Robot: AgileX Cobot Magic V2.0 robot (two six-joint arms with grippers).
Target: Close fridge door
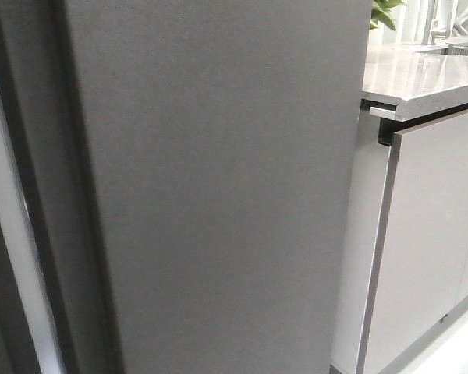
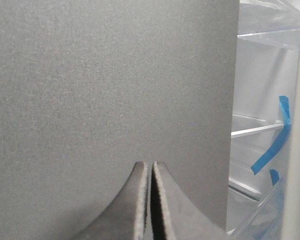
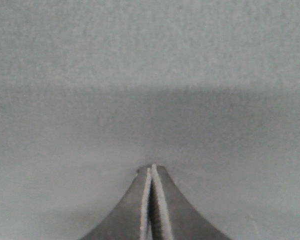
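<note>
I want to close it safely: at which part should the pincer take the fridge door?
No grip needed: the fridge door shows a flat outer face without a handle. Push it with the shut left pincer near the free edge, beside the open interior.

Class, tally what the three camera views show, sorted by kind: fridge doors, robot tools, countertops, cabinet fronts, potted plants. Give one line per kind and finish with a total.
Fridge door: 1
Tools: 2, left and right, both shut
Countertop: 1
Cabinet front: 1
Plant: 1
Total: 6
</note>
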